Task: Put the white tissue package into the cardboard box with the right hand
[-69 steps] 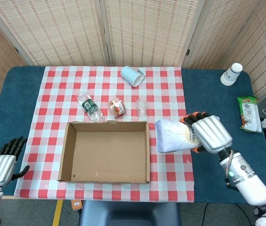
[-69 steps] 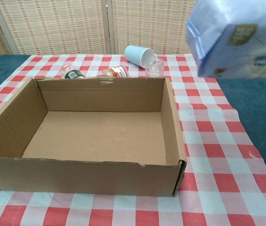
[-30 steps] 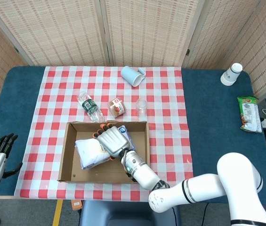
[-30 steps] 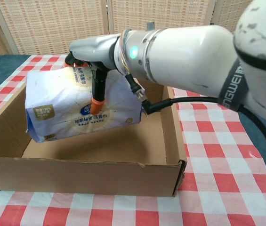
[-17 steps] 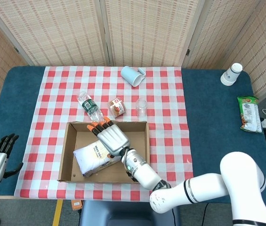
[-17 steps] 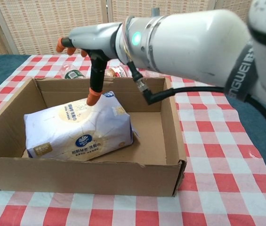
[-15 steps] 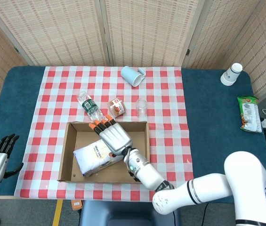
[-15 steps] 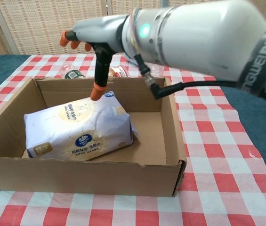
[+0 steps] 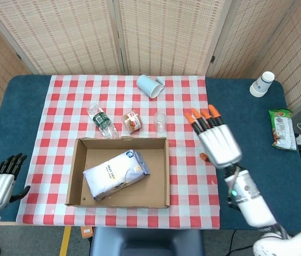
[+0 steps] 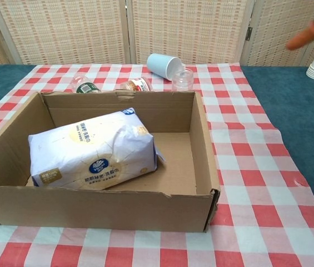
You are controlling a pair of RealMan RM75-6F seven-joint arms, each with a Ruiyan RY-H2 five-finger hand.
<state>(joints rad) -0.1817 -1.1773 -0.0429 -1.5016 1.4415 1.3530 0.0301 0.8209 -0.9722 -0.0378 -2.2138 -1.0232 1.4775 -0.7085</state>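
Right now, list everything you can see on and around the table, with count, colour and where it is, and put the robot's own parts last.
cardboard box: one, brown, open, near front of the checked cloth.
tissue package: one, white, lying inside the box.
checked cloth: one, red and white, over the blue table.
mug: one, pale blue, on its side at the cloth's far edge.
plastic bottle: one, clear with green label, lying behind the box.
small jar: one, lying beside the bottle.
clear cup: one, upright behind the box.
paper cups: a white stack, far right corner.
snack packet: one, green, right edge.
left hand: open, at the table's front left.
right hand: open, orange fingertips, right of the box.
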